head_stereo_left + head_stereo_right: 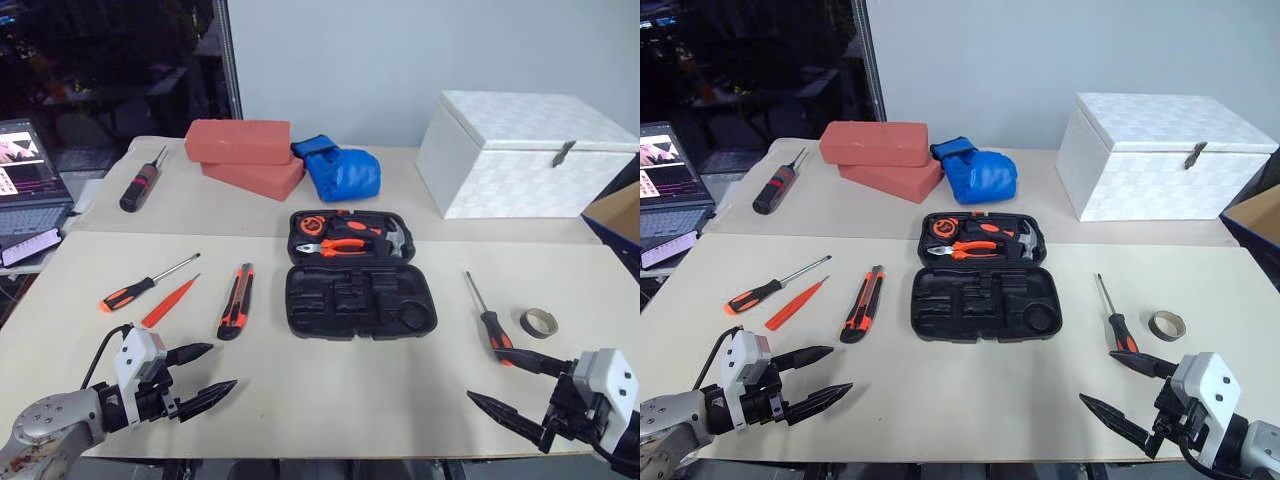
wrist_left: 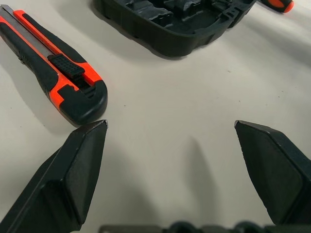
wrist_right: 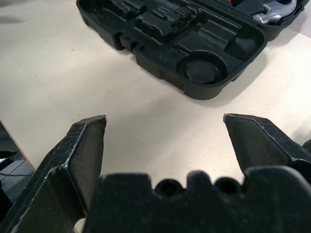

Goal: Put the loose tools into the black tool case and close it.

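No text, label, brand or number is showing legibly anywhere. The laptop screen point(image 1: 22, 155) at the tabletop's far left edge is displaying pictures too small to read.

We see even, bright overhead light on the table point(image 1: 330, 400); shadows fall soft and short. The window point(image 1: 110, 60) at ten o'clock is dark. Wrist-view fingers point(image 2: 77, 174) blur slightly up close.
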`<state>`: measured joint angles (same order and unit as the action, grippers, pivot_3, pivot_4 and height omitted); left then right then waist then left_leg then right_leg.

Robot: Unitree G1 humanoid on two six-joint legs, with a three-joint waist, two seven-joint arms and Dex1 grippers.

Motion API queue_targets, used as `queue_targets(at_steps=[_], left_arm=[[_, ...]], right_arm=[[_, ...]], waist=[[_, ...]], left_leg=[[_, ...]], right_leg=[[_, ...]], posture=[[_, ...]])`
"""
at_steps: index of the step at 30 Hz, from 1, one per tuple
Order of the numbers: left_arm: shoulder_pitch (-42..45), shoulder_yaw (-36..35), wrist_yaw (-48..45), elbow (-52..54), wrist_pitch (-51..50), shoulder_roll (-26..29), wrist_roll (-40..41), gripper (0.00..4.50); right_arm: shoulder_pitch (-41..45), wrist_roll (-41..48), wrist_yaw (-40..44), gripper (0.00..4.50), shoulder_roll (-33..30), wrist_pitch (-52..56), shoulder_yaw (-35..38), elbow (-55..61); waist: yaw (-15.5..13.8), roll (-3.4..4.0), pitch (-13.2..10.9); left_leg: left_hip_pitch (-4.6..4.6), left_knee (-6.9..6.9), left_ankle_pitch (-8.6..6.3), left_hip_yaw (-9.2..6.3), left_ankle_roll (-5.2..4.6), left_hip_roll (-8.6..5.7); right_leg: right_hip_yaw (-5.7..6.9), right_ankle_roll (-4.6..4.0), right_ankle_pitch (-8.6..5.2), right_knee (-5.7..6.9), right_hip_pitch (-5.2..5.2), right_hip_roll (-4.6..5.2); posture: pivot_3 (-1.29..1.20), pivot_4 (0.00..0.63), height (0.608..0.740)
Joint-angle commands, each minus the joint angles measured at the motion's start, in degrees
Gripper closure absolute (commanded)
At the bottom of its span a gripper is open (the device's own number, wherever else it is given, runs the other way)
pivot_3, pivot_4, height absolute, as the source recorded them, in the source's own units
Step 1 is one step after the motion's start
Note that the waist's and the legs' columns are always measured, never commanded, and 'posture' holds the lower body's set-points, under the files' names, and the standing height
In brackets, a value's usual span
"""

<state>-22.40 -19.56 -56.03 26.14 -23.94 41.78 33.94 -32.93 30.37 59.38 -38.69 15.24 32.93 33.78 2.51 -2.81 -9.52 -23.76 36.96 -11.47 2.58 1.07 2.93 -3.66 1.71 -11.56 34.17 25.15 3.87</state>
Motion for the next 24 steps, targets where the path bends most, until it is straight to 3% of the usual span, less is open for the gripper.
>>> queue_targets(at_steps=[1, 6, 10, 13, 17, 24], left_arm=[[3.0, -2.2, 6.0, 3.0, -1.9, -2.4, 3.2, 0.00], [13.4, -8.2, 26.6, 3.4, -14.0, -7.7, 10.4, 0.00], [18.8, -12.9, 35.8, -1.1, -24.1, -4.9, 12.6, 0.00], [23.8, -12.4, 29.8, -9.8, -24.8, 5.5, 8.8, 0.00], [26.1, -5.8, 17.3, -20.3, -20.7, 17.4, 2.8, 0.00], [39.3, 8.5, 3.0, -40.1, -11.8, 25.9, -8.8, 0.00]], right_arm=[[3.3, -0.1, -1.3, 0.05, 1.7, -3.7, -1.3, -0.1], [14.6, 1.9, -7.5, 0.05, 4.8, -2.8, -9.0, 3.3], [17.7, 7.1, -7.0, 0.05, 3.5, -0.1, -12.1, 6.9], [21.5, 11.8, -5.2, 0.05, 0.0, 2.8, -14.3, 9.0], [26.2, 12.0, -5.7, 0.05, -3.0, 4.6, -16.5, 8.8], [26.6, 10.5, -7.3, 0.05, -3.9, 3.6, -17.2, 9.6]], waist=[[-0.1, 0.00, 0.0], [-0.2, -0.15, -0.1], [-0.4, -0.15, 0.0], [-0.4, -0.43, -0.2], [-0.1, -0.54, -0.2], [-1.2, -0.55, -0.2]], left_leg=[[0.00, 0.00, 0.00, 0.02, 0.00, 0.00], [-0.01, -0.07, 0.02, 0.08, -0.04, -0.06], [0.32, -0.05, 0.11, 0.04, -0.19, -0.11], [0.36, -0.11, 0.24, -0.22, -0.40, 0.03], [0.55, -0.08, 0.06, -0.22, -0.10, -0.01], [0.35, -0.11, 0.00, -0.12, 0.00, -0.01]], right_leg=[[0.00, 0.00, 0.00, 0.01, 0.00, 0.00], [0.04, 0.14, 0.10, 0.45, 0.01, -0.06], [-0.07, 0.15, 0.10, 0.98, -0.06, -0.20], [-0.03, -0.03, -0.09, 1.36, 0.05, -0.52], [-0.05, -0.24, -0.18, 1.45, 0.06, -0.49], [-0.03, -0.23, -0.15, 1.07, 0.05, -0.38]], posture=[[0.00, 0.150, 0.740], [0.00, 0.150, 0.740], [0.00, 0.150, 0.740], [0.00, 0.150, 0.740], [0.00, 0.150, 0.740], [0.00, 0.150, 0.740]])
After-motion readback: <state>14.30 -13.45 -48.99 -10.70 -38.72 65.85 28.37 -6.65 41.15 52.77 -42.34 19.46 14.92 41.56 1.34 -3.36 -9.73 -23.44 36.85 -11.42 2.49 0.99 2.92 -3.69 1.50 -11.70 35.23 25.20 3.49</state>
